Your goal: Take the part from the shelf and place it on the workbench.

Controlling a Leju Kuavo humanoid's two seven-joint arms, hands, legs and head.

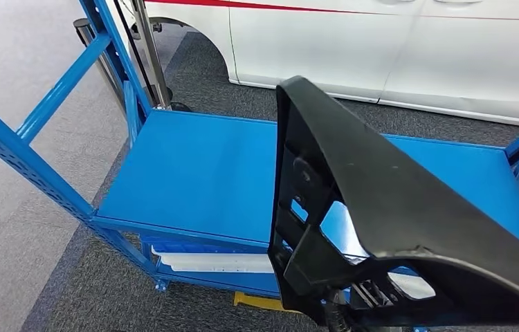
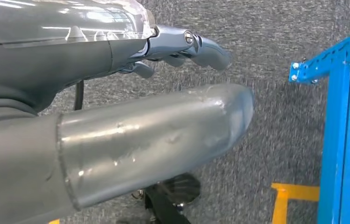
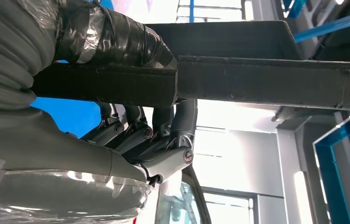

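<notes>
- The right hand grasps the part: its thumb lies across one face of a flat dark bar of the part and its fingers curl against the other face, so the bar is clamped between them.
- The part, a large black plastic piece, rises from that grip and stands over the near right corner of the shelf, lifted clear of the blue top rather than lying on it.
- From the head view the grip itself is hidden behind the lower end of the part.
- The long axis of the part runs on a slant: one narrow end points up and away, towards the car, and the broad curved end sweeps down towards the right side of the robot.
- Its smooth outer shell faces right and up; the open ribbed inside, with cut-outs that let the blue show through, faces left.
- The left hand hangs beside the shelf frame, well apart from the part, with nothing in it; its thumb juts straight out and the fingers are loosely apart above grey carpet.
- The shelf is a blue metal rack with a flat top deck, perforated uprights and a lower level holding something white.
- Grey carpet covers the floor, with a yellow mark by the foot of the shelf.
- Just beyond the shelf stands a white car with a red stripe along its side.
</notes>
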